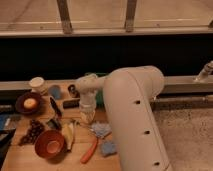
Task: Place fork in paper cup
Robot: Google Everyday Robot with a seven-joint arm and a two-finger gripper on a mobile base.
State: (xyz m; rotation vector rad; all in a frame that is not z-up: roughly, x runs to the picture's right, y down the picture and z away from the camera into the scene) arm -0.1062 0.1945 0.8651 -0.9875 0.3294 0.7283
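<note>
On your left, the paper cup (36, 84) stands upright at the back edge of the bench (20, 160), just behind a dark bowl (18, 104). Right of it sit a blue cup (55, 92) and a can (73, 90). At centre your hand (87, 119) points down at the bench, fingers together, just beside a blue cloth (101, 130). You cannot pick out the fork, nor tell whether the hand grips it.
</note>
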